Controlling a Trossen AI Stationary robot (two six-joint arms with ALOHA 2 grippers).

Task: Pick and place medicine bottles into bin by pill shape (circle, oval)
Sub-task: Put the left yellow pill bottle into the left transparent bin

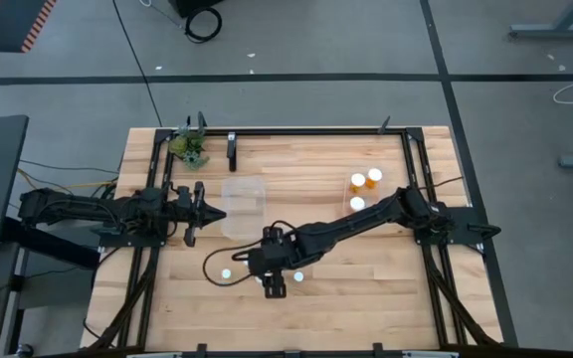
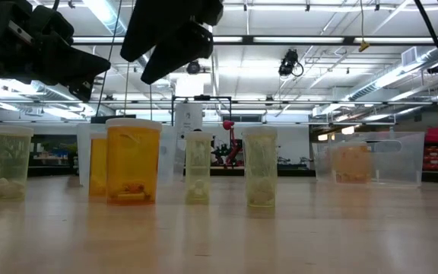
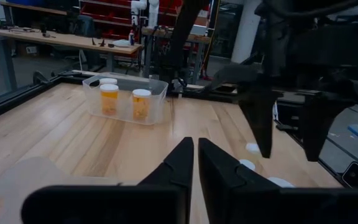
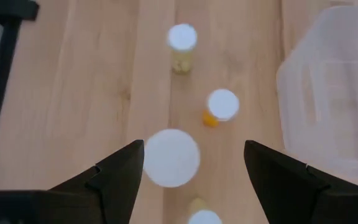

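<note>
Left gripper (image 1: 214, 213) waits, fingers together, beside the empty tub (image 1: 244, 206). Right of it, the right gripper (image 4: 191, 163) hangs spread above the medicine bottles (image 2: 133, 161) — clustered near the tub, so descending fingers may topple neighbours.

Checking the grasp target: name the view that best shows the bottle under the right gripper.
Right wrist view: the white cap sits between the open right gripper. High view hides it under the arm; low view shows bottles side-on.
</note>
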